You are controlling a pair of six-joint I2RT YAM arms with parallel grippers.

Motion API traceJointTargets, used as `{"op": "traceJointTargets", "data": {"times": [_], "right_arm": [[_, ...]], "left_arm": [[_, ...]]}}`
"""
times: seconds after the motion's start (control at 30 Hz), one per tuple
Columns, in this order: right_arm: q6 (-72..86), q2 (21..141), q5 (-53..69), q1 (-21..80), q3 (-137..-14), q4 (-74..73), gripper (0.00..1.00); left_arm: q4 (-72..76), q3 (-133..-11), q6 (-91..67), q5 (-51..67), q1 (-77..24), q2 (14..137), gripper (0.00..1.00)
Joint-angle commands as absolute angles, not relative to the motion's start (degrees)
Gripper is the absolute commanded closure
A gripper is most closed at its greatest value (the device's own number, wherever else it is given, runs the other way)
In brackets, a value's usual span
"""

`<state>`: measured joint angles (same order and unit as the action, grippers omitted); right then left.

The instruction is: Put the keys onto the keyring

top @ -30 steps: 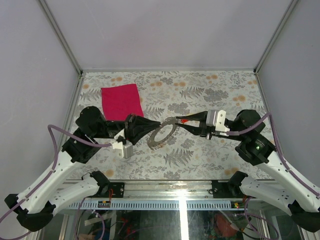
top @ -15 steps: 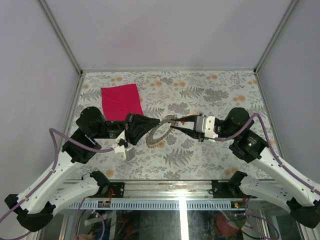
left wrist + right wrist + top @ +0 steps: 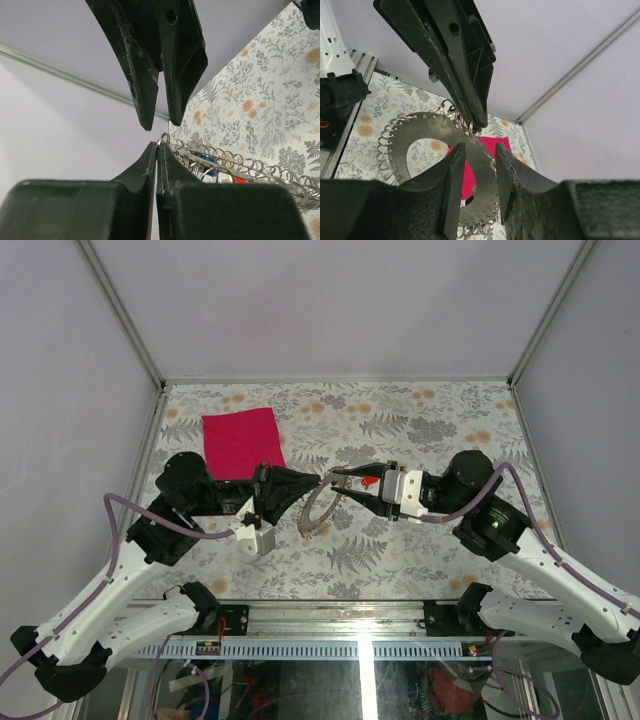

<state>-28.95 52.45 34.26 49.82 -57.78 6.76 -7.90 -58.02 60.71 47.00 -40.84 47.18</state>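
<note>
The keyring (image 3: 420,127) hangs in the air above the middle of the flower-printed table (image 3: 430,430), turned up on edge between my two arms. It is a thin flat band of silvery metal with small wire loops all round its rim. I judge it light, stiff and slippery, apt to swing or twist if nudged, so the bare rim is the place to take hold, clear of the loops. The keys (image 3: 242,179) are tiny, with red and yellow-orange heads, and show close against the ring near a small blue piece (image 3: 202,157); I cannot tell which are already threaded on. They look light and fiddly, best taken by the plastic head. My left gripper (image 3: 158,147) is pressed together on the ring's left rim, pinching the thin metal at its very tips. My right gripper (image 3: 479,146), reaching in from the right, has its fingers partly spread, with the ring's band showing in the gap just past the tips; I see nothing clamped between them. A pink-red cloth (image 3: 242,442) lies flat at the far left, well apart.
</note>
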Motion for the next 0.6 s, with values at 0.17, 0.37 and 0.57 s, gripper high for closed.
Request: {"op": "traceJointTargets", "data": {"times": [0.17, 0.37, 0.57], "right_arm": [[-29.1, 55.1, 33.5, 51.5, -62.8, 7.7, 0.64], [-30.2, 56.3, 32.3, 52.3, -63.3, 6.5, 0.68], [-32.0, 56.5, 30.5, 52.6, -63.5, 4.4, 0.69]], "left_arm": [[-7.6, -60.5, 60.1, 44.6, -41.1, 47.9, 1.00], [-7.7, -60.7, 59.5, 44.4, -41.0, 48.1, 1.00], [-7.7, -61.0, 59.1, 44.4, -41.0, 48.1, 1.00]]}}
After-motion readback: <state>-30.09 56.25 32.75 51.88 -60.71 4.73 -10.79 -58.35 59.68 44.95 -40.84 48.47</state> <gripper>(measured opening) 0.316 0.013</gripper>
